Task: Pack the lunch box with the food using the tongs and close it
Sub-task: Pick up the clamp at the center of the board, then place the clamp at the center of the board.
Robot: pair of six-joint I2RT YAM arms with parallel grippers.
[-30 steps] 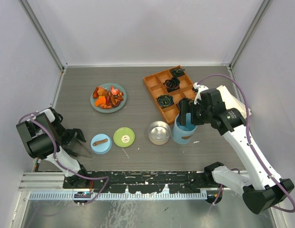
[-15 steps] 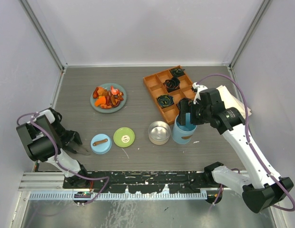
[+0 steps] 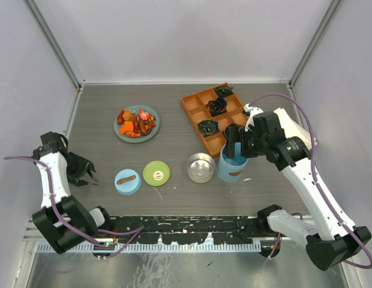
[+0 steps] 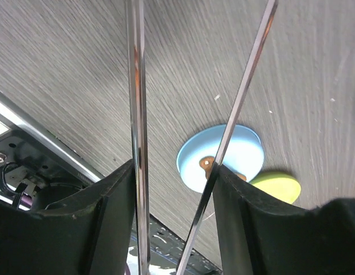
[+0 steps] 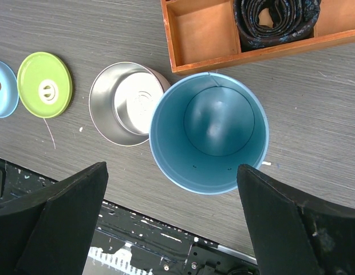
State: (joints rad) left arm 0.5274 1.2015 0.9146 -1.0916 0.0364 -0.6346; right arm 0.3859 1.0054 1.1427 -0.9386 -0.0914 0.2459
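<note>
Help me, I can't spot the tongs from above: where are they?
In the left wrist view the tongs are held between the fingers of the left gripper, over the table's left side, arms pointing past the blue lid.

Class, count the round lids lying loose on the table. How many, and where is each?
2. The blue lid lies toward the front left. The green lid sits just right of it, between it and the steel tin. Both are fully visible; none seems hidden.
</note>
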